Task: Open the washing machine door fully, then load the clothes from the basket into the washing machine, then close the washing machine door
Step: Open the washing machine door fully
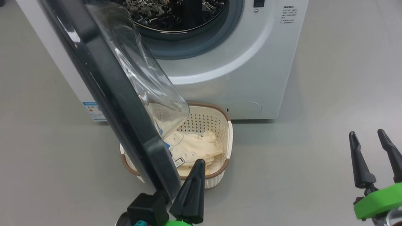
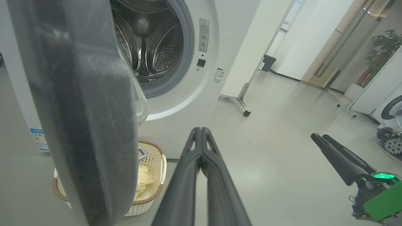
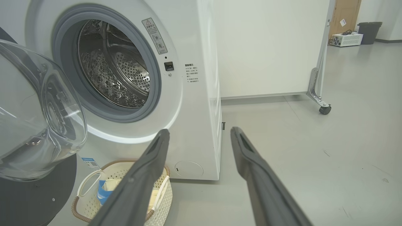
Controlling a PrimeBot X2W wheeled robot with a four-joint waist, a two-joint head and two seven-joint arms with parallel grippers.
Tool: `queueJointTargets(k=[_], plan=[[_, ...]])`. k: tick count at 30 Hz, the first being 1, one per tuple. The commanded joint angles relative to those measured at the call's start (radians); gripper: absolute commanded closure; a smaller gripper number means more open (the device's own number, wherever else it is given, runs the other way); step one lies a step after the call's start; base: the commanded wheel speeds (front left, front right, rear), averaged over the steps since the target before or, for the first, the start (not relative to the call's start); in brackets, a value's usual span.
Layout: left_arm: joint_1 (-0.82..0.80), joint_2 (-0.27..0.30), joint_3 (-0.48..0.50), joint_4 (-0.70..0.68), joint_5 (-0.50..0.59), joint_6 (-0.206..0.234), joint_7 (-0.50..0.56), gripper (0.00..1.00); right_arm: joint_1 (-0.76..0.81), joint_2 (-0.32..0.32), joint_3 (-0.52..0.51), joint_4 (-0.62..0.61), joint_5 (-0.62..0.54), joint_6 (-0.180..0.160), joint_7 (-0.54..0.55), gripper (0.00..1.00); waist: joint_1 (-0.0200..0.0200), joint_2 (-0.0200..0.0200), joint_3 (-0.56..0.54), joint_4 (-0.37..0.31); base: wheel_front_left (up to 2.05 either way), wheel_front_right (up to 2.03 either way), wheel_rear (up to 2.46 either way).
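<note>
Holding: nothing, in either gripper.
Left gripper (image 2: 201,133): your two fingers are pressed together tip to tip and empty. They sit just beside the lower edge of the door, on the side facing the washer. You cannot tell whether they touch it.
Right gripper (image 1: 367,137): your fingers are spread wide and empty, well above the floor (image 1: 315,116), well apart from everything else.
Door (image 1: 111,99): it stands out from the washer (image 1: 237,69), roughly square to its front, with its lower edge above the left part of the basket. You should judge it short of full swing.
Door, handling: it is stiff and probably weighty, and it moves only along its hinge arc. The black ring looks glossy and likely slippery, so push with your closed fingers on the inner face near the free edge rather than pinching it.
Glass bowl (image 1: 138,71): it bulges from the door toward the drum (image 1: 176,4). It is hard and breakable, so keep your fingertips off it.
Clothes (image 1: 197,148): a pale cream heap in the basket, partly under the door. Expect them to be soft, light and limp, so they will drape and trail. Take a raised fold near the middle of the heap, not a thin edge.
Basket (image 1: 215,180): it sits on the floor against the washer's front, below the drum opening. It is thin plastic and likely light, so it may slide or lift if you snag the cloth.
</note>
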Motion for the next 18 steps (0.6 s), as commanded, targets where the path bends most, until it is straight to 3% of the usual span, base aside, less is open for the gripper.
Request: queueJointTargets(k=[1, 18], plan=[[-0.024, -0.003, 0.024, -0.023, -0.003, 0.010, -0.014, 1.00, -0.038, -0.012, 0.018, -0.034, 0.005, 0.004, -0.010, 0.00, 0.0000, 0.0000, 0.005, 0.006, 0.00, 0.00, 0.00], [-0.039, 0.001, 0.027, 0.013, 0.001, 0.034, -0.036, 1.00, -0.056, -0.012, 0.022, -0.034, 0.003, 0.004, -0.010, 0.00, 0.0000, 0.0000, 0.031, 0.060, 0.00, 0.00, 0.00]])
